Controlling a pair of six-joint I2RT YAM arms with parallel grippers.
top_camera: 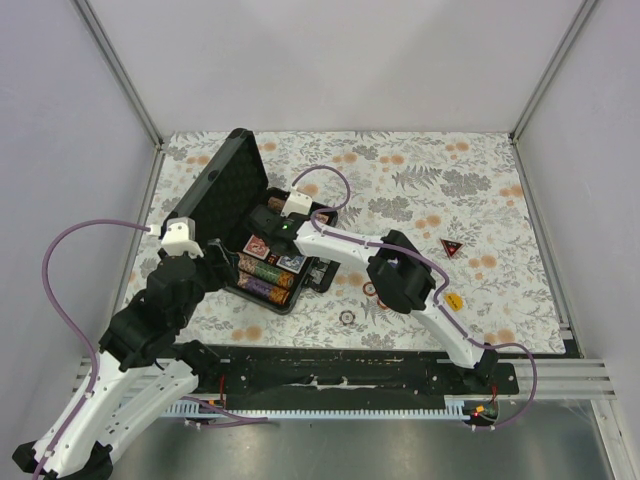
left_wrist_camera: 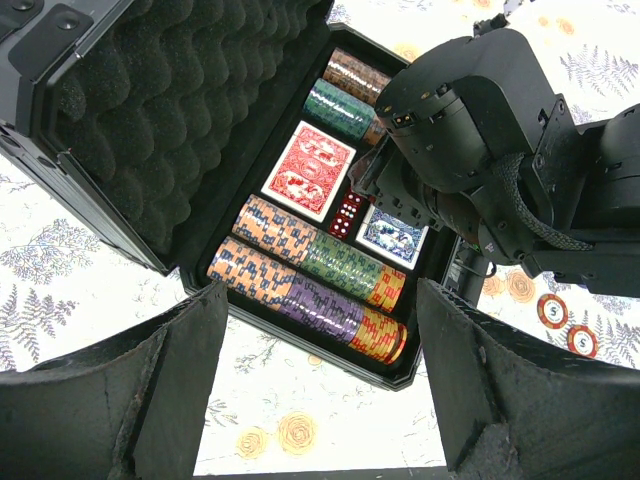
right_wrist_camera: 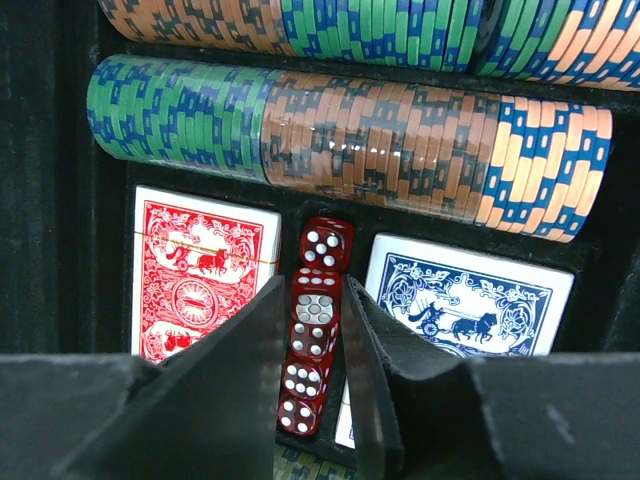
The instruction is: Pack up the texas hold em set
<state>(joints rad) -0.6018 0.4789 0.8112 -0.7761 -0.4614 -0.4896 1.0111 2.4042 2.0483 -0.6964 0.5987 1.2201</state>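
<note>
"Dice [right_wrist_camera: 325, 245] in the briefcase [top_camera: 225, 185]?"

"Yes, lined up between the red deck [right_wrist_camera: 200, 270] and the blue deck [right_wrist_camera: 470, 300]. The right gripper [right_wrist_camera: 312, 290] straddles them, jaws narrow; can't tell if they pinch."

"And the left gripper [left_wrist_camera: 322, 300]?"

"Jaws wide, holding nothing, over the open case's near edge."

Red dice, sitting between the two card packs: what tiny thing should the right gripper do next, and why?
Probably open a bit wider before lifting. The red dice already sit in their slot between the red deck and blue deck, and the right gripper hugs them closely on both sides; I can't tell if it pinches them. Lifting first might drag a die out.
</note>
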